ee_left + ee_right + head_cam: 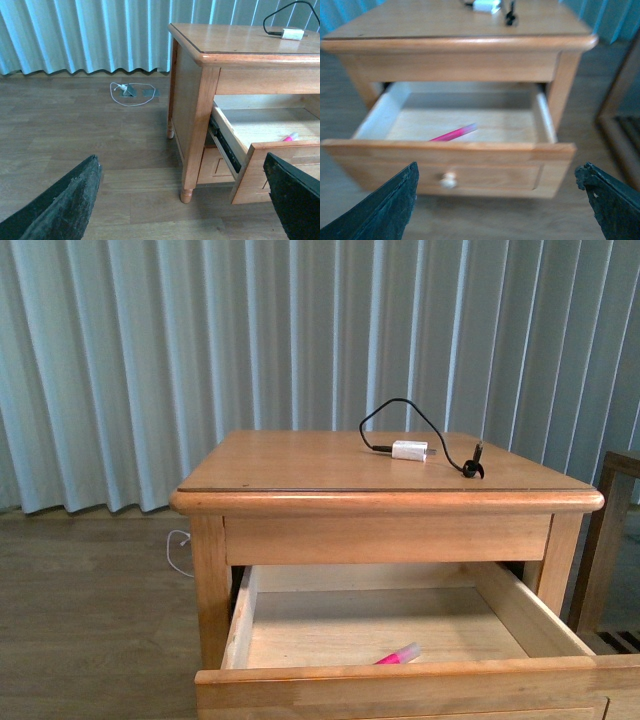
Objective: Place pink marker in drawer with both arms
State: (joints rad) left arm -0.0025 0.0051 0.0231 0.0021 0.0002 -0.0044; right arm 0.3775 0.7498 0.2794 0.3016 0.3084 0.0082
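- Wooden nightstand filled the front view, its top bare but for a charger.
- Light-brown upper drawer stood pulled well out, its round knob untouched.
- Left gripper hung off the nightstand's side, its black fingers wide apart and holding nothing.
- Right gripper faced the drawer front, its fingers likewise spread and empty.
- Pink marker lay on the drawer floor at about five o'clock, close to the front wall. So the placing looked done.
- White plug with its black cable sat at two o'clock on the top.
- By my judgement, only pushing the drawer shut might remain, if the task wants that.
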